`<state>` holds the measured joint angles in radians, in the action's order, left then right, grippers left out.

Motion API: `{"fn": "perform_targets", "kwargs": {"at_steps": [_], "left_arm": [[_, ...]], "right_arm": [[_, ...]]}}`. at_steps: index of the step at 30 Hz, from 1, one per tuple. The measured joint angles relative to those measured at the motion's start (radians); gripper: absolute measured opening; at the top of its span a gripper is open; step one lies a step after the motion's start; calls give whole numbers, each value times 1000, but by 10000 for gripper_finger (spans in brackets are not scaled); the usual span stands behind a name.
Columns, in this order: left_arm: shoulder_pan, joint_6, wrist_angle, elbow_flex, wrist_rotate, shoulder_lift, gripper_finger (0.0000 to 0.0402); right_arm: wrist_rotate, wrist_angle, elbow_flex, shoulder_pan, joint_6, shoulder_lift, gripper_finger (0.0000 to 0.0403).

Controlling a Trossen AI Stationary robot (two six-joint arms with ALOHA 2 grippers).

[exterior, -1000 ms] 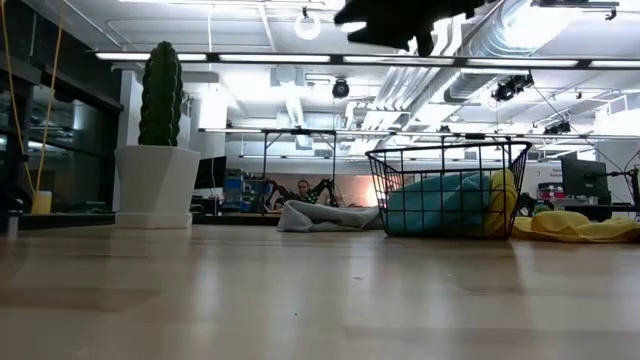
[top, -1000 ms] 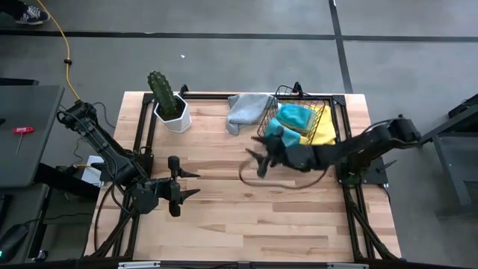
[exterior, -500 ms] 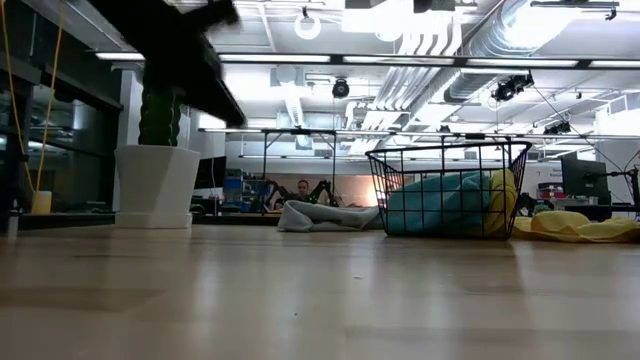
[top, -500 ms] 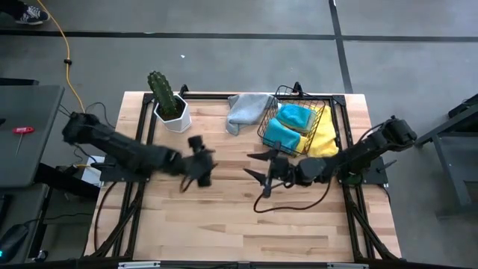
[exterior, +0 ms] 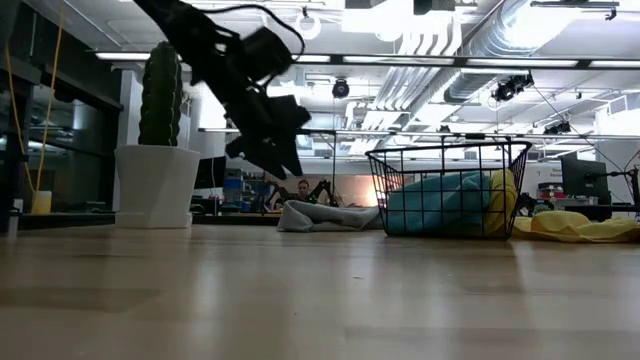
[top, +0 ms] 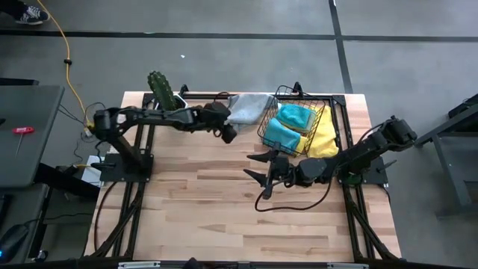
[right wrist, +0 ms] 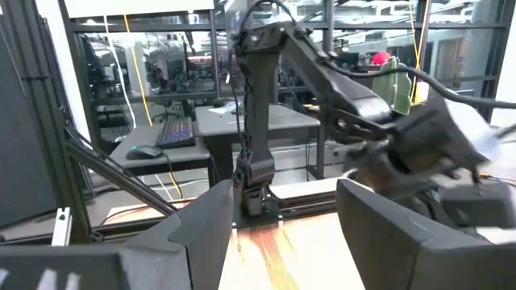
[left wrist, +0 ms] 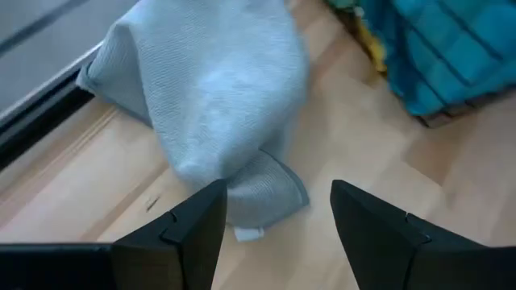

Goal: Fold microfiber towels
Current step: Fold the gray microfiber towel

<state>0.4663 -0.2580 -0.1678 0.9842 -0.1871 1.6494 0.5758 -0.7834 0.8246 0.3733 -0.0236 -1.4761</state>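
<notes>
Four towels show: one grey towel (top: 249, 110) crumpled on the table's far edge beside the black wire basket (top: 299, 97), two teal towels (top: 287, 123) in that basket, and one yellow towel (top: 326, 134) spilling from the basket onto the table. One cactus pot (top: 170, 108) stands at the far left. Seen from above, the grey towel's long axis runs from the far edge toward the near left. Just above its near end hovers the left gripper (left wrist: 278, 221), jaws wide, empty. Mid-table, the right gripper (top: 255, 166) waits, spread wide, also empty
</notes>
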Motion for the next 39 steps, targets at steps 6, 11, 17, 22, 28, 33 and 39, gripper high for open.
{"fn": "perform_targets", "kwargs": {"at_steps": [6,11,17,22,28,33,39], "left_arm": [[40,-73,-65,106,14,134,211],[45,-90,-130,161,-20,212,211],[45,-105,-155,171,-129,221,211],[65,-140,-176,171,-117,221,211],[82,-151,-169,171,-89,221,206],[84,-125,-170,171,-82,235,147],[85,-50,-186,170,-7,272,19]], "right_arm": [[0,1,1,-2,0,0,213],[1,1,1,-2,-1,0,213],[3,1,1,-2,0,0,213],[9,1,1,-2,7,0,213],[31,1,1,-2,8,0,213],[31,1,1,-2,8,0,213],[30,1,1,-2,24,0,213]]}}
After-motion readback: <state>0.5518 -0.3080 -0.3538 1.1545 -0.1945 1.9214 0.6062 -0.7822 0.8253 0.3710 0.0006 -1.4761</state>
